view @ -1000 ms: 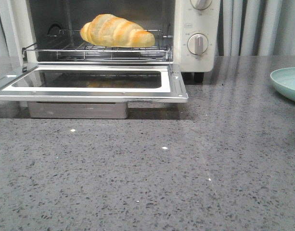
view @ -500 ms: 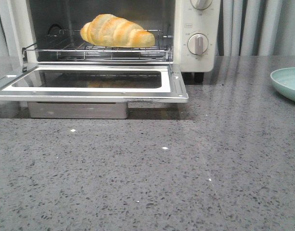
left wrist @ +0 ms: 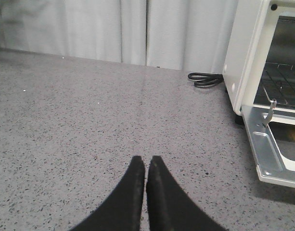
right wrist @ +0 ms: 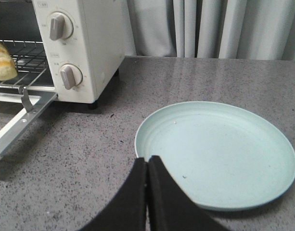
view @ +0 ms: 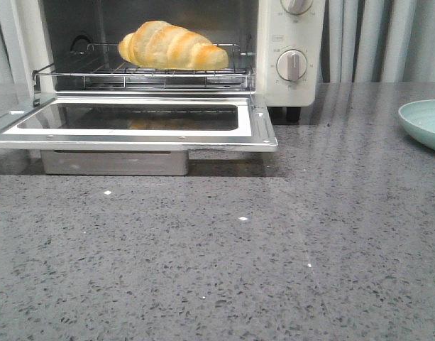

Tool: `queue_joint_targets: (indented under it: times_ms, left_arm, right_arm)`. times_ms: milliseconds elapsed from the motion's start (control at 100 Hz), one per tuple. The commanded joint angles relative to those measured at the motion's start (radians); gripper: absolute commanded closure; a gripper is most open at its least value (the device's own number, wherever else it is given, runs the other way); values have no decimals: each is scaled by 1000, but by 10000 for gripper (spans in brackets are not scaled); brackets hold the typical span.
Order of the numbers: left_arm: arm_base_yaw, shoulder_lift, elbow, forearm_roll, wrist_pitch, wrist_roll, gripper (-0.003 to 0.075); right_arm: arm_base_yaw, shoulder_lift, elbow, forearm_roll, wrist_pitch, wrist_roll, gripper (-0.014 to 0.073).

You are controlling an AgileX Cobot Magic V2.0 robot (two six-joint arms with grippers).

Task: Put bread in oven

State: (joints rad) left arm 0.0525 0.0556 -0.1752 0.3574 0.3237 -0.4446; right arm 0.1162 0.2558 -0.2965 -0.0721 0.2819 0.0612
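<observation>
The golden croissant-shaped bread (view: pixel 172 45) lies on the wire rack inside the cream-white toaster oven (view: pixel 294 42), door down over speckled grey stone countertop (view: pixel 274 249). Pale curtains (view: pixel 380 39) hang behind. The left gripper (left wrist: pixel 146 166) and right gripper (right wrist: pixel 147 166) are both pinched closed, empty, the right above a pale-green round plate (right wrist: pixel 224 154).

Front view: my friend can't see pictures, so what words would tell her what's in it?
A golden croissant-shaped bread lies on the wire rack inside a cream-white toaster oven whose glass door hangs open, flat over a speckled grey counter. A pale green plate peeks in at the right edge; no robot arm shows.
</observation>
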Motion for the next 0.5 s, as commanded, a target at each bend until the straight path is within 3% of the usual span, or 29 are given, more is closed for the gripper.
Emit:
queue_joint_targets:
  times_ms: [0,490]
  left_arm:
    - [1,16,-29,-2,-70,-1,741]
    - [1,16,-29,-2,-70,-1,741]
  right_arm:
    - [-10,-46,13,-2,-83,-6,662]
    - [-103,-186,145,-2,-121,-6,662]
